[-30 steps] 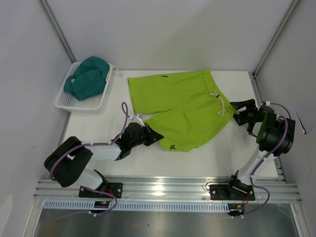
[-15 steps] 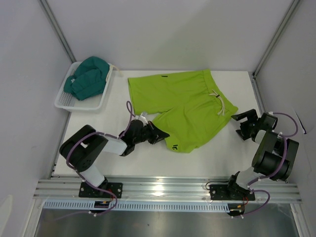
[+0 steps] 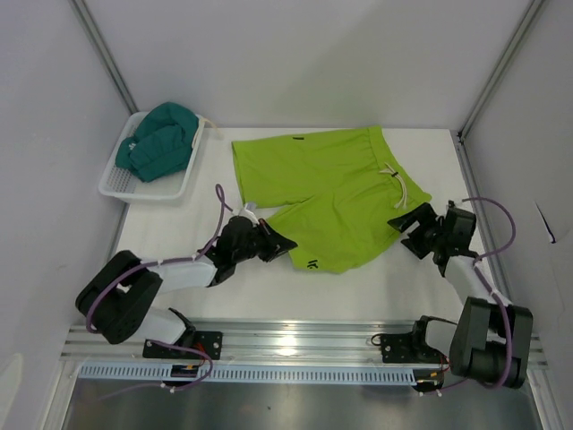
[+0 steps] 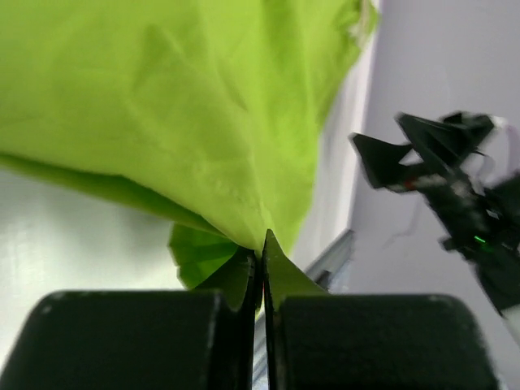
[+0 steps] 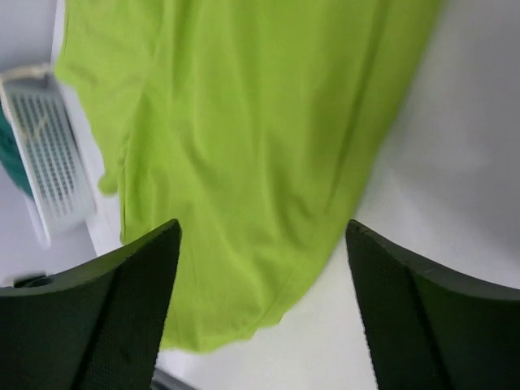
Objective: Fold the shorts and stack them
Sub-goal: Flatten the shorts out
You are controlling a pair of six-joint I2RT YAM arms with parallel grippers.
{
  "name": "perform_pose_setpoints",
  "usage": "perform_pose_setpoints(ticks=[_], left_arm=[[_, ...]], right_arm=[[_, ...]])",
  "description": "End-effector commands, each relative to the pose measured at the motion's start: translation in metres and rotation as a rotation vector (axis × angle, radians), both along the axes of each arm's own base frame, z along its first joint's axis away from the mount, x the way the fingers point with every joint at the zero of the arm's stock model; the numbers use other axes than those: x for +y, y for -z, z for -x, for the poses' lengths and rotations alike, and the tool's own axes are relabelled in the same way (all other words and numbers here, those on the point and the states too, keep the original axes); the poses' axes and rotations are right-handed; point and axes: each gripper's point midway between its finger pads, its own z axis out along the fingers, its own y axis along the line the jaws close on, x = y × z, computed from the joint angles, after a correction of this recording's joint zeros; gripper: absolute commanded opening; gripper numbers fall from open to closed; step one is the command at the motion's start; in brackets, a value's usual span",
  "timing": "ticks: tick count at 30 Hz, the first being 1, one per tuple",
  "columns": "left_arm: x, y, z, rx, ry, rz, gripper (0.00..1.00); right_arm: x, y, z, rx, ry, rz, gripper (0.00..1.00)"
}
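**Left gripper (image 3: 285, 244) pinched on the lime green shorts (image 3: 331, 188); right gripper (image 3: 408, 232) spread wide**

From the top external view, the left gripper is seen clamped on the near hem of the lime green shorts. The rest of the garment is spread flat on the table (image 3: 179, 233) beyond and to the right of this gripper. The right gripper is held with its jaws apart just beside the waistband edge, with the cream drawstring a little beyond it. A white mesh basket (image 3: 116, 186) is placed well apart from both grippers, at the far left corner of the table. The dark teal shorts (image 3: 161, 139) are bundled inside it.

In the left wrist view, the left gripper (image 4: 262, 244) is shown closed, with a peak of lime green fabric (image 4: 162, 106) drawn up into it. The right gripper (image 4: 406, 150) is visible ahead and to the right.

In the right wrist view, the fingers of the right gripper (image 5: 260, 236) are parted over the lime green shorts (image 5: 244, 122), and nothing is held between them. Bare table (image 5: 455, 162) lies to the right. The basket (image 5: 49, 162) is seen at the far left, with a sliver of teal (image 5: 6, 162) in it.
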Motion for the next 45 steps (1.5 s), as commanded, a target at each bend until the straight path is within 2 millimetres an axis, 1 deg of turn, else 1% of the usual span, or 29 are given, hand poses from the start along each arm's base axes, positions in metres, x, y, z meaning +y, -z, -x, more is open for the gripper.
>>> perform_pose_setpoints(ticks=[1,2,3,4,5,7,8,11,12,14,15,16,17,18,19,20,22,25,28,29,30,31,33,35,38,41,42,44,45], left_arm=[[0.031,0.019,-0.005,0.001,-0.075,-0.21,0.0],[0.034,0.02,-0.005,-0.005,-0.077,-0.226,0.0],[0.037,0.024,-0.003,-0.002,-0.078,-0.241,0.0],[0.041,0.026,-0.003,-0.001,-0.089,-0.258,0.0],[0.043,0.028,-0.003,-0.005,-0.093,-0.27,0.0],[0.046,0.034,-0.003,0.006,-0.1,-0.289,0.0],[0.046,0.036,-0.003,0.012,-0.102,-0.293,0.0],[0.042,0.035,-0.007,0.014,-0.097,-0.296,0.0],[0.041,0.035,-0.008,0.016,-0.096,-0.296,0.0],[0.039,0.033,-0.013,0.011,-0.098,-0.302,0.0],[0.039,0.034,-0.014,0.013,-0.1,-0.307,0.0],[0.039,0.034,-0.015,0.012,-0.1,-0.311,0.0],[0.037,0.03,-0.019,0.002,-0.103,-0.309,0.0],[0.038,0.033,-0.019,0.008,-0.104,-0.316,0.0],[0.037,0.031,-0.021,0.006,-0.105,-0.317,0.0],[0.036,0.03,-0.021,0.003,-0.103,-0.315,0.0],[0.035,0.027,-0.022,-0.002,-0.103,-0.308,0.0],[0.036,0.019,-0.024,-0.015,-0.112,-0.302,0.0],[0.035,0.01,-0.026,-0.027,-0.109,-0.304,0.0],[0.036,0.01,-0.026,-0.026,-0.109,-0.307,0.0],[0.035,0.007,-0.026,-0.03,-0.108,-0.304,0.0],[0.035,0.006,-0.027,-0.032,-0.109,-0.303,0.0],[0.034,0.005,-0.028,-0.033,-0.11,-0.301,0.0],[0.033,0.006,-0.028,-0.031,-0.109,-0.301,0.0],[0.034,0.009,-0.028,-0.026,-0.111,-0.303,0.0],[0.032,0.01,-0.029,-0.027,-0.11,-0.298,0.0],[0.032,0.01,-0.029,-0.027,-0.112,-0.299,0.0],[0.032,0.01,-0.029,-0.027,-0.112,-0.299,0.0],[0.032,0.01,-0.029,-0.027,-0.112,-0.299,0.0]], right_arm=[[0.028,0.002,0.022,0.042,-0.065,0.031,0.8],[0.046,0.001,0.027,0.041,-0.12,0.034,0.77],[0.052,-0.002,0.03,0.041,-0.126,0.039,0.74],[0.057,-0.003,0.032,0.038,-0.137,0.041,0.68],[0.076,-0.004,0.039,0.032,-0.194,0.059,0.68],[0.091,-0.009,0.045,0.026,-0.222,0.074,0.68],[0.106,-0.008,0.053,0.028,-0.27,0.097,0.69],[0.128,-0.009,0.062,0.025,-0.303,0.11,0.73],[0.146,-0.011,0.072,0.011,-0.357,0.108,0.73],[0.158,-0.011,0.075,-0.008,-0.351,0.126,0.73],[0.176,-0.013,0.086,-0.031,-0.406,0.137,0.72],[0.181,-0.011,0.087,-0.029,-0.41,0.157,0.68],[0.182,-0.007,0.084,-0.037,-0.39,0.192,0.67],[0.191,-0.005,0.089,-0.035,-0.416,0.199,0.65],[0.195,0.0,0.089,-0.023,-0.425,0.204,0.62],[0.201,0.008,0.089,0.006,-0.438,0.209,0.59],[0.21,0.013,0.09,0.009,-0.452,0.212,0.52],[0.215,0.019,0.087,0.013,-0.436,0.228,0.49],[0.22,0.022,0.088,0.008,-0.433,0.232,0.49],[0.22,0.023,0.088,0.008,-0.43,0.24,0.52],[0.22,0.028,0.088,0.019,-0.426,0.248,0.56],[0.221,0.028,0.086,0.015,-0.413,0.243,0.61],[0.225,0.024,0.08,-0.005,-0.4,0.227,0.66],[0.225,0.027,0.077,-0.005,-0.372,0.227,0.68],[0.222,0.029,0.07,-0.004,-0.311,0.225,0.68],[0.219,0.029,0.063,-0.013,-0.26,0.226,0.59],[0.218,0.029,0.06,-0.019,-0.242,0.228,0.52],[0.215,0.027,0.057,-0.041,-0.21,0.218,0.46],[0.215,0.026,0.056,-0.047,-0.205,0.214,0.35]])
